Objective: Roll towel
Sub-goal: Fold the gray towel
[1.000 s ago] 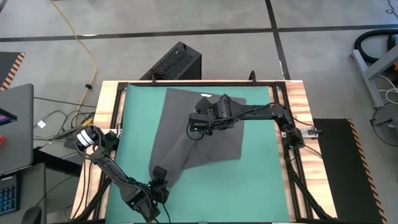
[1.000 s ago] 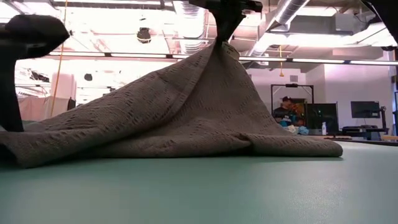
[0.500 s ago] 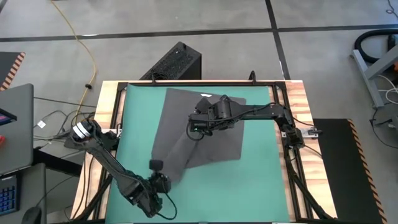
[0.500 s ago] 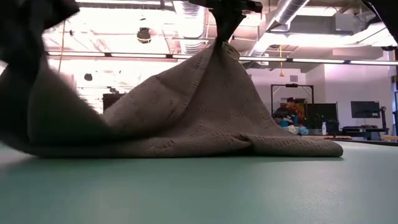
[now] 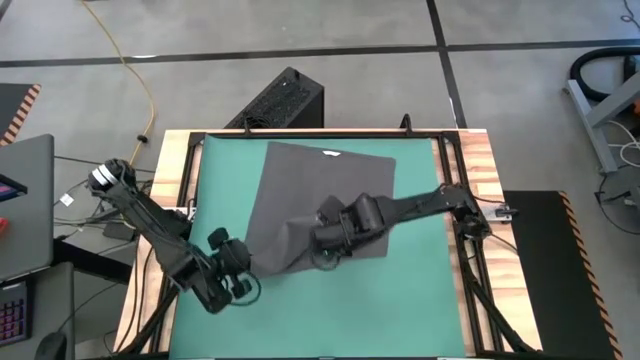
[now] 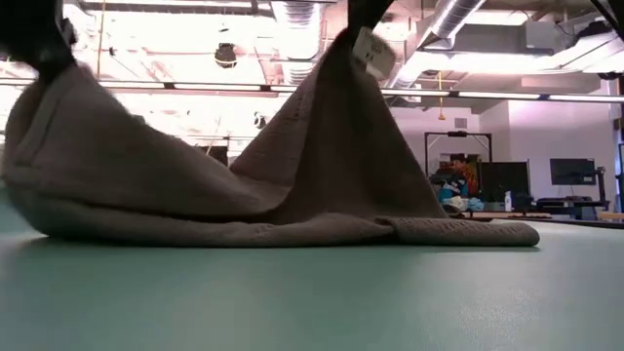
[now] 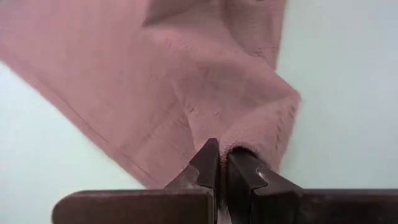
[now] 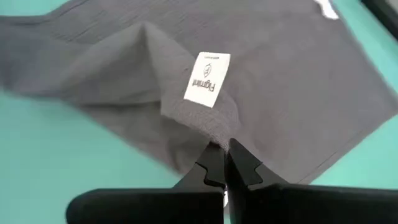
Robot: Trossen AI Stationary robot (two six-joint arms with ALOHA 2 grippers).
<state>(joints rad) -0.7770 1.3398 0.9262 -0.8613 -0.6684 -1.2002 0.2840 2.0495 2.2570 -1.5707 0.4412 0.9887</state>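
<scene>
1. Left gripper (image 7: 222, 163): clenched on a bunched corner of the towel (image 5: 320, 190), fingers (image 7: 205, 165) pressed together with cloth pinched between them; seen from above at the near left part of the green mat (image 5: 420, 300), just beside the towel's near left edge.
2. Right gripper (image 8: 225, 160): clamped on a fold of the towel's edge, fingers (image 8: 244, 165) closed with cloth between them; a white tag (image 8: 208, 78) printed with small dark lettering sits on the cloth just past the fingertips.
3. From above, right gripper (image 5: 325, 240) over the near middle of the towel, its arm reaching in from the table's right side.
4. Towel dark grey, lying on the mat toward the far middle, far part spread flat, near part drawn up and wrinkled between the two grippers; a second small white tag (image 5: 329, 153) at the far edge.
5. In the low view, cloth (image 6: 292, 195) lifted into two peaks, one at the left and a taller one near the middle carrying the tag (image 6: 373, 52), sagging between them, the rest resting on the mat (image 6: 312, 292) and trailing flat to the right.
6. Mat framed by a wooden table (image 5: 480, 160) with black rails.
7. Beyond the table, a yellow cable (image 5: 130, 70) on the grey floor and a black box (image 5: 280, 100) at the far edge.
8. Room behind in the low view: ceiling lights, monitors (image 6: 573, 172), a person (image 6: 453, 177) seated far off.
</scene>
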